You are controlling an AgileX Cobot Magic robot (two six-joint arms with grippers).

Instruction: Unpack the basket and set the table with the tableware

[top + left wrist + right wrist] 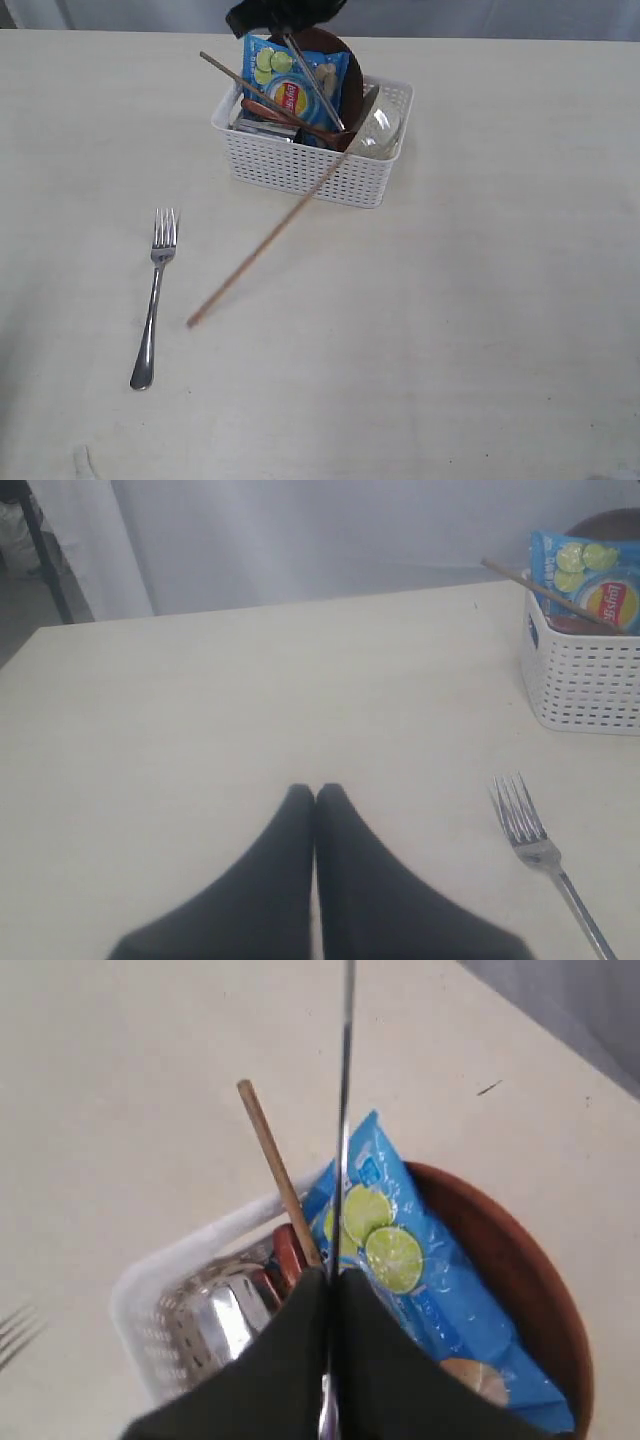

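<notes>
1. the right jaws are clamped on the steel knife (345, 1110); it runs from them down across the blue snack bag (400, 1260).
2. just below these jaws the white basket (300, 175) stands on the worktop (480, 330), with the brown plate (520, 1270) and one chopstick (275, 1165) inside.
3. a second chopstick (270, 235) leans out of the basket onto the worktop.
4. the left jaws are together and hold nothing; the fork (540, 852) lies on the worktop ahead of them, a little aside.

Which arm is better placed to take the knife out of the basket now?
Right. The right arm's fingers are shut on the knife above the basket; the left arm's fingers are closed, empty, over the table beside the fork.
</notes>
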